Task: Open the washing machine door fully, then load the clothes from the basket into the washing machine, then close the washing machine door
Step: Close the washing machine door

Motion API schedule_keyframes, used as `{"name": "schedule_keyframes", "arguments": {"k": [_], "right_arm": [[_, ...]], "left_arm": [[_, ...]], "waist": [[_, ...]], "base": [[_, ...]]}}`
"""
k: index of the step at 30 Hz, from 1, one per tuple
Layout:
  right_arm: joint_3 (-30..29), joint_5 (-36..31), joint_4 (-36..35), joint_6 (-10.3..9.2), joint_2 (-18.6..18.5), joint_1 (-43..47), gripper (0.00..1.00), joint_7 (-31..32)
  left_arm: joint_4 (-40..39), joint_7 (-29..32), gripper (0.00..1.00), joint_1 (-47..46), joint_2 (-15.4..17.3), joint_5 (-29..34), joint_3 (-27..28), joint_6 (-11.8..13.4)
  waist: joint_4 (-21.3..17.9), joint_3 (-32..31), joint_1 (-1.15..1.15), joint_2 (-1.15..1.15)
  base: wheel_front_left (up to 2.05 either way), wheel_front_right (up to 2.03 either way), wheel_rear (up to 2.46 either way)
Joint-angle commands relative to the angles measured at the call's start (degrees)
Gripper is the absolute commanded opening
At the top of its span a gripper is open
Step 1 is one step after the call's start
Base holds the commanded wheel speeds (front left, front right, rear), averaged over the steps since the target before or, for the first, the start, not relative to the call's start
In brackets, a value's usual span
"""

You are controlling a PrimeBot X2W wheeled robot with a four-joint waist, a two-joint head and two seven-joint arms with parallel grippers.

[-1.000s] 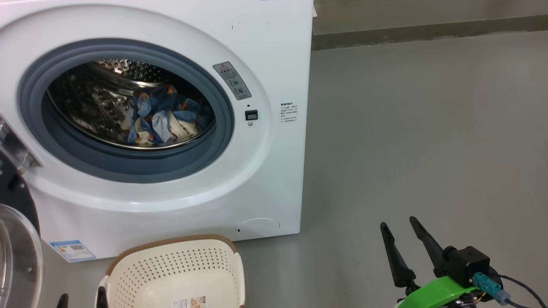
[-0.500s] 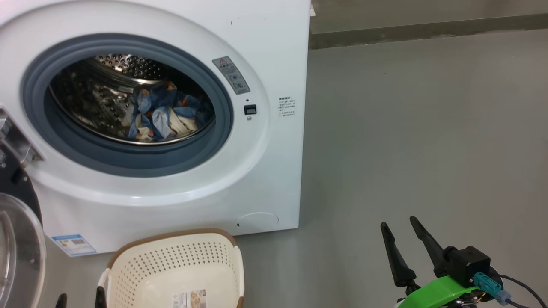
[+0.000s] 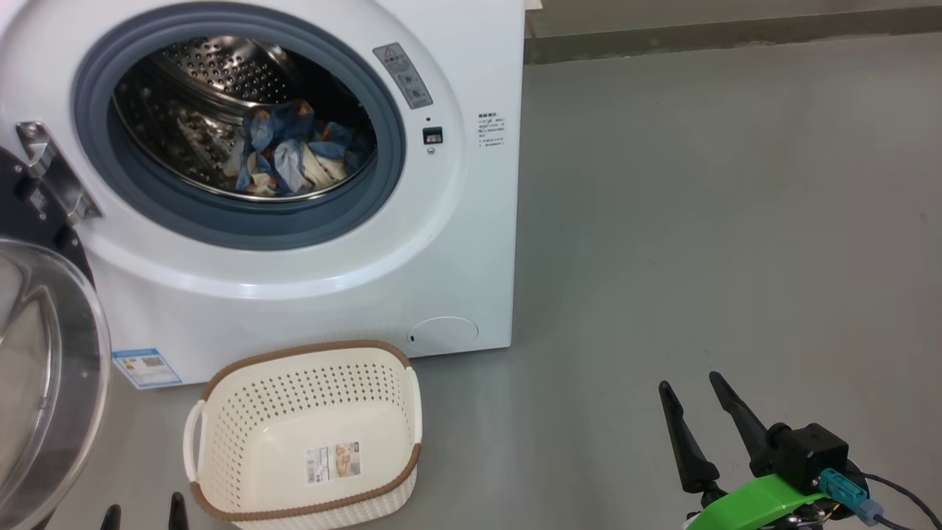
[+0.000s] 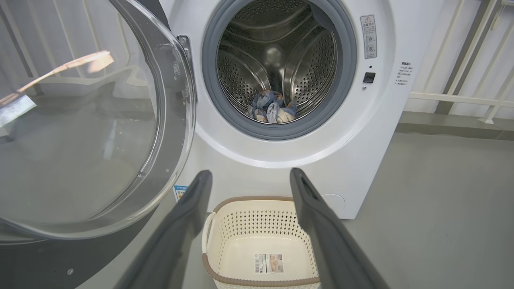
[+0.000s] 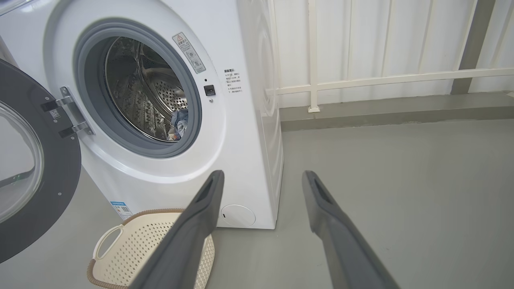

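head view: the clothes lie inside the washing machine, door open

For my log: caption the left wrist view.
Loading done: door open, clothes in drum, basket empty, left gripper open.

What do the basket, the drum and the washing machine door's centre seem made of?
Basket: matte cream plastic, judging by moulded holes; brown rim looks woven, probably moulded. Drum: shiny perforated steel, mirror-like reflections. Washing machine door centre: clear and glossy, glass or plastic, cannot tell which.
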Motion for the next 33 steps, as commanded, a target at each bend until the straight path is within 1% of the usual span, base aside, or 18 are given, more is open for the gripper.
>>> {"name": "schedule_keyframes", "arguments": {"k": [1,14,18,26,33], "right_arm": [[1.1,0.6,-1.6,0.09,0.0,-0.4,1.0,-0.3],[1.1,0.8,-1.6,0.09,0.0,-0.1,1.0,-0.3],[1.1,0.8,-1.5,0.09,0.0,0.1,1.0,-0.3],[1.3,0.9,-1.4,0.09,0.0,0.4,1.0,-0.3],[1.2,1.2,-1.2,0.09,0.0,0.8,1.0,-0.3]], "left_arm": [[-1.1,-0.5,1.0,-2.8,0.3,0.2,1.5,0.7],[-0.6,-0.5,1.0,-2.8,0.3,0.2,1.1,0.6],[-0.4,-0.5,1.0,-2.7,0.3,0.1,1.1,0.7],[0.1,-0.5,1.0,-2.1,0.3,-1.1,1.1,1.7],[0.0,-0.5,1.0,-1.3,0.3,-1.3,1.4,2.5]], "waist": [[0.1,0.0,0.0,0.0],[1.4,-0.2,0.0,0.0],[2.5,-0.5,0.0,0.0],[6.2,-1.5,0.0,0.0],[10.7,-2.7,0.0,0.0]], "base": [[-0.62,0.62,0.0],[-0.09,0.09,0.0],[0.0,0.0,0.0],[0.0,0.0,0.0],[0.0,0.0,0.0]]}}
